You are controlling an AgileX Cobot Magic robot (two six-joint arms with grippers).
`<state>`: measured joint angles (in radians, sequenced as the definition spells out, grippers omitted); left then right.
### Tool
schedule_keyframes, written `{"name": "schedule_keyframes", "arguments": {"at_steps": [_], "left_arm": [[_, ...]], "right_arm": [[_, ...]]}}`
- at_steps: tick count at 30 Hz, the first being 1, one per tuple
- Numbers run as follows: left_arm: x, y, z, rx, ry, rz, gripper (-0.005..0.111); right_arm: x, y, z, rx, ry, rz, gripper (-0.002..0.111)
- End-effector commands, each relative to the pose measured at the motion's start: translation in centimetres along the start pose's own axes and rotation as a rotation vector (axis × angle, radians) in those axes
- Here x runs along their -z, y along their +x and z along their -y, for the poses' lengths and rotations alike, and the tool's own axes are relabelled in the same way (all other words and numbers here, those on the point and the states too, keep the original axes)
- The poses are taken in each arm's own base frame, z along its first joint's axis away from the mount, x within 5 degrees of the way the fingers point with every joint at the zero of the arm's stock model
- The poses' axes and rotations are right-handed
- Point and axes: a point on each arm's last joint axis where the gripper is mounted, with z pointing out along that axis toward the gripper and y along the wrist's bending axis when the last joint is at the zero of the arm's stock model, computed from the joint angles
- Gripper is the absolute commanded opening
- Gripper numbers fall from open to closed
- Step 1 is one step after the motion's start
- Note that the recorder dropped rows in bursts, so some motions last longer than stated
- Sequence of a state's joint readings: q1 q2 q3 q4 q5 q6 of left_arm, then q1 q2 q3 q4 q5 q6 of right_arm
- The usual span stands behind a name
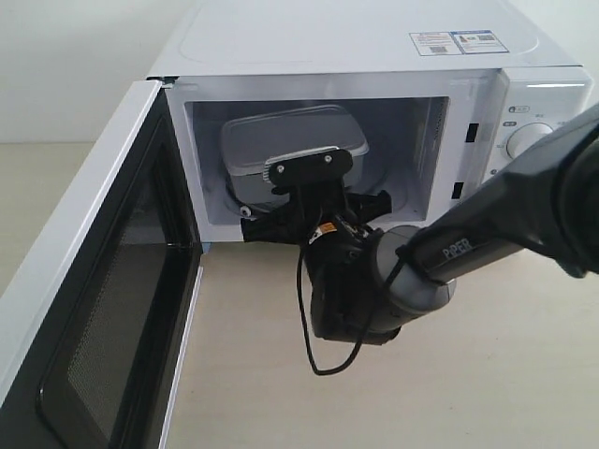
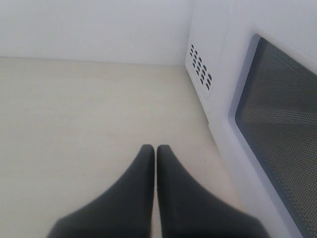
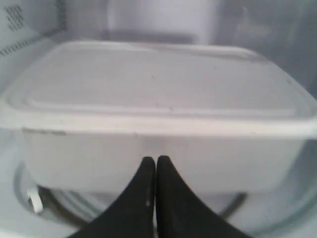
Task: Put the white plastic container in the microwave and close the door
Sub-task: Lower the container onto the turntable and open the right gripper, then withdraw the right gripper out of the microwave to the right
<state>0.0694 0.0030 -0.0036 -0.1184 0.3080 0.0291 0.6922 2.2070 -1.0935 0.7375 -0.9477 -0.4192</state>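
Note:
The white plastic container (image 1: 290,140) sits inside the microwave (image 1: 374,37) on the turntable, towards the cavity's left. The door (image 1: 112,309) stands swung wide open to the left, its meshed inner side showing. My right arm (image 1: 449,248) reaches into the cavity mouth. In the right wrist view the right gripper (image 3: 156,159) is shut and empty, its tips at the near side wall of the container (image 3: 158,84); I cannot tell whether they touch it. The left gripper (image 2: 156,148) is shut and empty above the tabletop, beside the door (image 2: 282,124).
A beige tabletop (image 2: 74,124) stretches left of the microwave's vented side (image 2: 200,67) to a white wall. The glass turntable (image 3: 277,218) rings the container's base. Dials (image 1: 529,140) sit on the microwave's right panel. A black cable (image 1: 309,327) loops under my right wrist.

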Motion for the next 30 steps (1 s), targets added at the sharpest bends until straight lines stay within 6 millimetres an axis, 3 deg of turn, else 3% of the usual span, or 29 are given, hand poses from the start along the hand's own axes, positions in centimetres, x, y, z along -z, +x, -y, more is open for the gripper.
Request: {"name": "schedule_keyframes", "arguments": {"at_steps": [1, 4, 8, 14, 19, 25, 30], "left_arm": [[0.0, 0.1, 0.0, -0.004, -0.004, 0.001, 0.004], [0.0, 0.1, 0.0, -0.004, -0.004, 0.001, 0.004], [0.0, 0.1, 0.0, -0.004, -0.004, 0.001, 0.004], [0.0, 0.1, 0.0, -0.004, -0.004, 0.001, 0.004], [0.0, 0.1, 0.0, -0.004, -0.004, 0.001, 0.004], [0.0, 0.1, 0.0, -0.004, -0.004, 0.001, 0.004], [0.0, 0.1, 0.0, -0.004, -0.004, 0.001, 0.004]], "right_arm": [[1.9, -1.1, -0.5, 0.031, 0.009, -0.006, 0.0], [4.0, -2.3, -1.3, 0.11, -0.061, -0.084, 0.0], [8.2, -3.8, -1.5, 0.185, -0.095, -0.139, 0.0], [14.6, -3.9, -0.4, 0.24, -0.176, -0.273, 0.0], [18.8, -3.7, 1.3, 0.28, -0.233, -0.441, 0.0], [21.1, -3.3, 2.8, 0.412, -0.277, -0.508, 0.0], [21.3, -3.0, 3.5, 0.432, -0.257, -0.511, 0.0]]}}
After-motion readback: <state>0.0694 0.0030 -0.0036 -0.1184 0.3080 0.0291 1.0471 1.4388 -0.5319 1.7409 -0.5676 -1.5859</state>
